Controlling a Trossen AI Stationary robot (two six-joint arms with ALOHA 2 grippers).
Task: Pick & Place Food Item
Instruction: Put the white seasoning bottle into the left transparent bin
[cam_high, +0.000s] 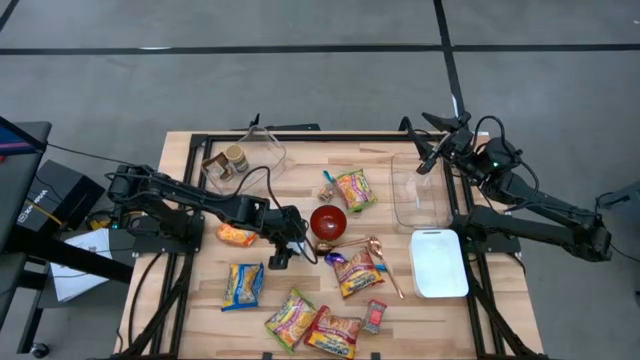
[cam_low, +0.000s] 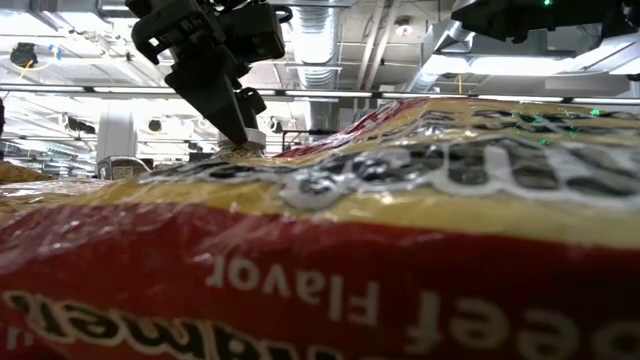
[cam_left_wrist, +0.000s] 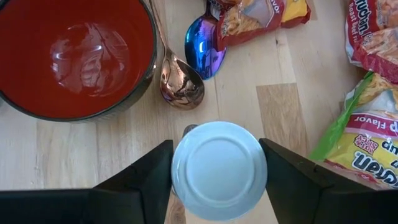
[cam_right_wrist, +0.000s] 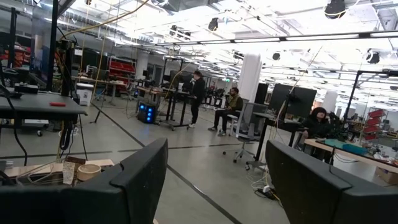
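A round container with a flat white top (cam_left_wrist: 219, 169) sits between the fingers of my left gripper (cam_left_wrist: 217, 171), which is shut on it. In the high view that gripper (cam_high: 283, 250) is left of the red bowl (cam_high: 328, 222) and hides the container. Two shiny spoons (cam_left_wrist: 189, 62) lie beside the bowl (cam_left_wrist: 74, 56). My right gripper (cam_right_wrist: 217, 180) is open and held high over the table's far right (cam_high: 428, 152), pointing out into the room. My left gripper pinches the container's round upper rim (cam_left_wrist: 178, 171) between its two fingers (cam_left_wrist: 149, 180), one on each opposite side. The fingers come from above, slanting down. The container stays upright with its white top facing up. Its base is hidden beneath it.
Several noodle packets lie on the wooden table: (cam_high: 243, 285), (cam_high: 290, 318), (cam_high: 335, 335), (cam_high: 357, 272), (cam_high: 355, 188). A clear tub (cam_high: 420, 190) and a white lid (cam_high: 438, 262) sit at the right. Another clear tub with jars (cam_high: 240, 158) stands far left.
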